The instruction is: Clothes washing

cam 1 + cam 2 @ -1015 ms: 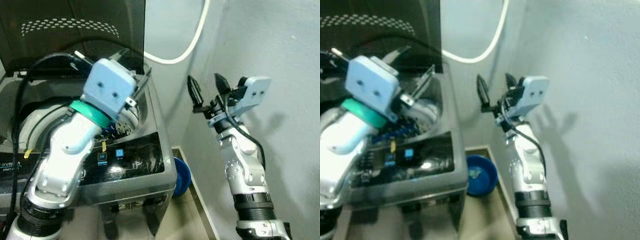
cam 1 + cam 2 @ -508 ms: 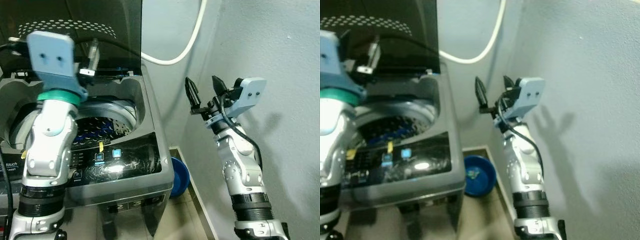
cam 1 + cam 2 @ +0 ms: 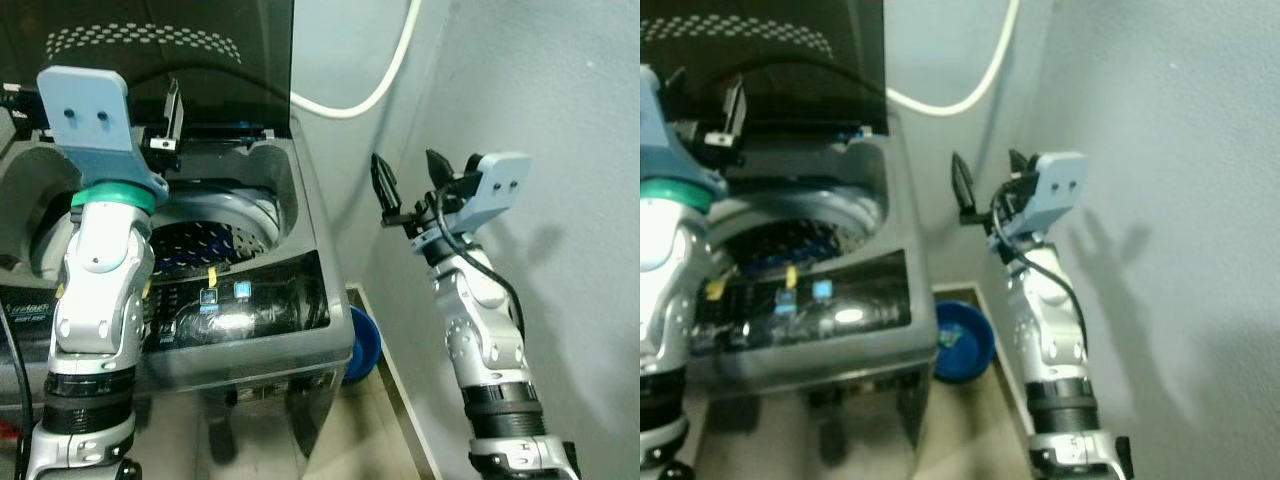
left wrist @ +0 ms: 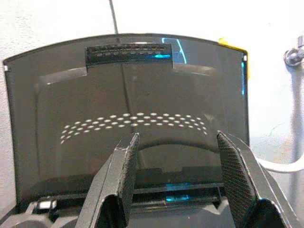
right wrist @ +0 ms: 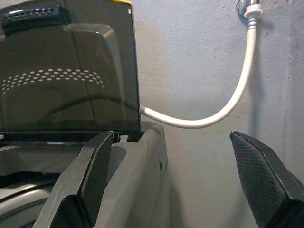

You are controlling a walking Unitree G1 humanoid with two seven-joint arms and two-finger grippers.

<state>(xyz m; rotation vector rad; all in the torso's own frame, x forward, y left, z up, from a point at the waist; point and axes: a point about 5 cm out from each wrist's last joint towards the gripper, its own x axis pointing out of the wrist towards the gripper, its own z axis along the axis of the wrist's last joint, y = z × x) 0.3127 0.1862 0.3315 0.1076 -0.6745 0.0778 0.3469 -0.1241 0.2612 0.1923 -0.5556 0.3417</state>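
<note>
Washer: the top-loading washing machine [image 3: 250, 300] stands with its dark lid [image 4: 128, 109] raised upright; the drum [image 3: 205, 235] lies open, with something blue and dark inside that I take for clothes, though it is too dim to be sure.
Left gripper: the left gripper [image 3: 170, 110] is raised above the drum's rear rim, just in front of the lid, fingers parted and holding nothing.
Right gripper: the right gripper [image 3: 410, 180] hangs beside the washer's right flank, near the wall, fingers spread and empty; the white hose [image 5: 237, 90] curves beyond it.
Step in hand: probably backing away from the washer with the lid left open, judging by the loaded drum and free grippers.
Doing it well: leave the lid upright, ahead of and above the left gripper, and move back slowly so neither arm knocks it.
Watch for: the left arm's cable near the hinge, and the right gripper's closeness to the wall.
Also near: a blue basin [image 3: 362, 345] on the floor, below the right gripper.
</note>
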